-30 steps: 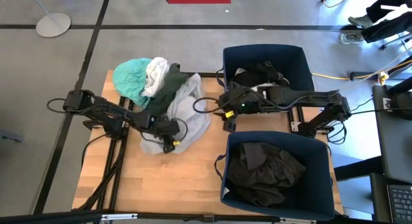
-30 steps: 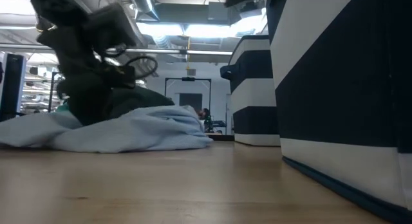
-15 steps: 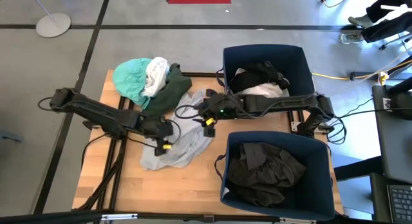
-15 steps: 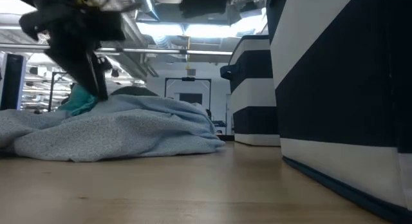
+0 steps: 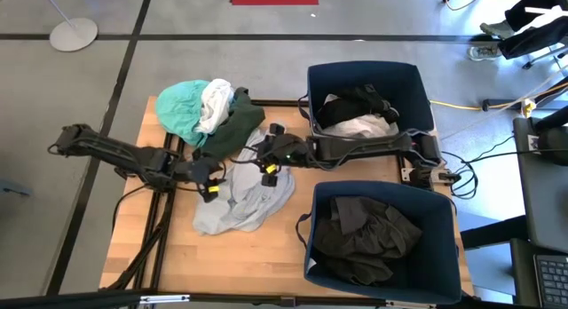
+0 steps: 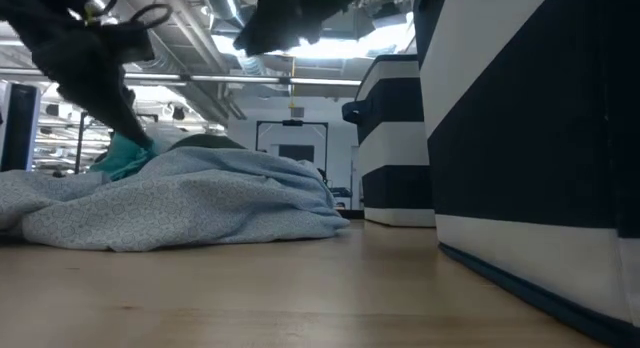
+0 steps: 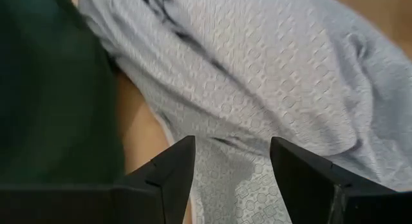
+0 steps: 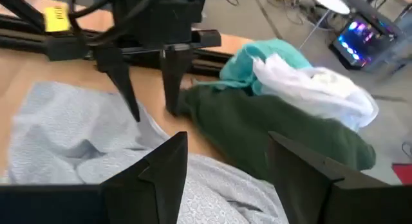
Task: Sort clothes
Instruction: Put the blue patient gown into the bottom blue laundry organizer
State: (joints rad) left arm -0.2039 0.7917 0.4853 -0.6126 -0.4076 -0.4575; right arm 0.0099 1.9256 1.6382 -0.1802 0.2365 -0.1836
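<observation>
A light grey-blue patterned garment (image 5: 244, 198) lies crumpled on the table; it also shows in the low view (image 6: 190, 203). Its far edge lies against a dark green garment (image 5: 227, 124). A teal garment (image 5: 180, 105) and a white one (image 5: 215, 98) lie piled beside the dark green one at the far left. My left gripper (image 5: 209, 173) is open, pointing down over the light garment's left edge (image 7: 232, 166). My right gripper (image 5: 266, 156) is open and empty above the light garment's far part (image 8: 225, 169).
Two navy fabric bins stand at the right. The far one (image 5: 417, 78) holds white and black clothes. The near one (image 5: 439, 202) holds dark clothes. Bare wood (image 5: 177, 256) lies at the near left. The table's black frame rails (image 5: 164, 211) run under my left arm.
My right gripper has gone toward the table's left edge, from beside the far bin to above the light garment. My left gripper has drawn back a little toward the left edge. The light garment's far part has slid off the dark green one toward the near edge.
</observation>
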